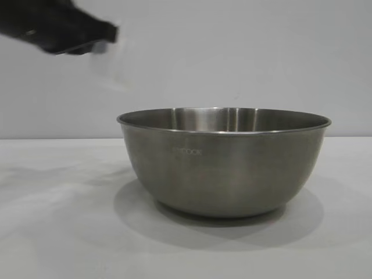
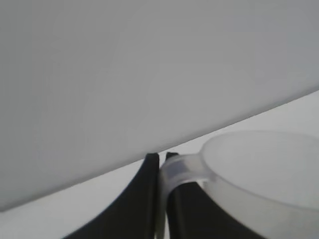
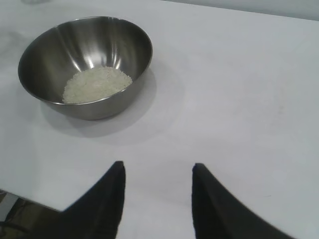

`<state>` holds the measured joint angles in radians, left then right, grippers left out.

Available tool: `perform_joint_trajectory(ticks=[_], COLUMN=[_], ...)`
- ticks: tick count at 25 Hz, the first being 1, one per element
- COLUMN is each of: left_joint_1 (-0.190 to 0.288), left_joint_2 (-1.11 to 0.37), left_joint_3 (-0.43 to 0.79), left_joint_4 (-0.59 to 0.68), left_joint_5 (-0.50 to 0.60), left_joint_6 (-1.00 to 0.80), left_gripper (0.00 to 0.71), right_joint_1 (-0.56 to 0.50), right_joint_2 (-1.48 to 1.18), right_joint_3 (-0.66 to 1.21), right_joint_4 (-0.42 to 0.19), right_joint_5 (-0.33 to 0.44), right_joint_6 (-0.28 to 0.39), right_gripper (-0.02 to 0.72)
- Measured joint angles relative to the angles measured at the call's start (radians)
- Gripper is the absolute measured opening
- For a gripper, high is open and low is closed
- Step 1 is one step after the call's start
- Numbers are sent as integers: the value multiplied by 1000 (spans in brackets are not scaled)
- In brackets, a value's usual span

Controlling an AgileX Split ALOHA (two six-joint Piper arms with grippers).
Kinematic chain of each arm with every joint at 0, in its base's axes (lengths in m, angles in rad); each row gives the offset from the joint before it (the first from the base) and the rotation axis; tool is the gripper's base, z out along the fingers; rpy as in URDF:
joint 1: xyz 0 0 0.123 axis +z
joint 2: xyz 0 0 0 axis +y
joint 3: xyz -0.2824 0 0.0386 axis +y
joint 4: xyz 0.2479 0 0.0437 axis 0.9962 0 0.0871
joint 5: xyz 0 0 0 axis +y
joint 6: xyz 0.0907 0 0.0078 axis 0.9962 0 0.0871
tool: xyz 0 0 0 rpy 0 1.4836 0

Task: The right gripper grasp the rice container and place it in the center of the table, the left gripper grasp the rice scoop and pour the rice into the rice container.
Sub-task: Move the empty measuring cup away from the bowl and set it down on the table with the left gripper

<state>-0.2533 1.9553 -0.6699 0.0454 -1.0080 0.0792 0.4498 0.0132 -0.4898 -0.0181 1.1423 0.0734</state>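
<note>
Already the rice [image 3: 97,84] lies heaped inside the rice container [image 1: 224,163], which stands upright, mouth up, mid-table [image 1: 58,221], away from every edge. The left gripper [image 2: 160,158], up off the table beyond the container's left, is clenched on the loop handle of the rice scoop [image 2: 259,174]. That scoop looks light, stiff and slippery, so the handle seems the surest hold. The right gripper [image 3: 157,172] hangs released, well clear.

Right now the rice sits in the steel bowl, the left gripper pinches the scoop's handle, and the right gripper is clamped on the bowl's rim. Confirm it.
Not quite: the right wrist view shows the right gripper open over bare table, apart from the bowl. The rest holds.
</note>
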Motion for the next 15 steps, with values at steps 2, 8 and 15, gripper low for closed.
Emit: perform_joint_trajectory(ticks=[2, 8, 15], left_joint_1=[0, 0, 0], left_joint_2=[33, 85, 137], left_joint_3=[0, 32, 162], left_joint_4=[0, 11, 25], left_joint_5=[-4, -56, -127], left_joint_6=[0, 0, 0], left_gripper=[0, 0, 0], right_joint_1=[0, 0, 0], right_joint_2=[0, 0, 0], right_joint_3=[0, 0, 0], right_joint_4=[0, -2, -2], right_joint_5=[0, 0, 0], right_joint_6=[0, 1, 1], right_gripper=[265, 265, 265])
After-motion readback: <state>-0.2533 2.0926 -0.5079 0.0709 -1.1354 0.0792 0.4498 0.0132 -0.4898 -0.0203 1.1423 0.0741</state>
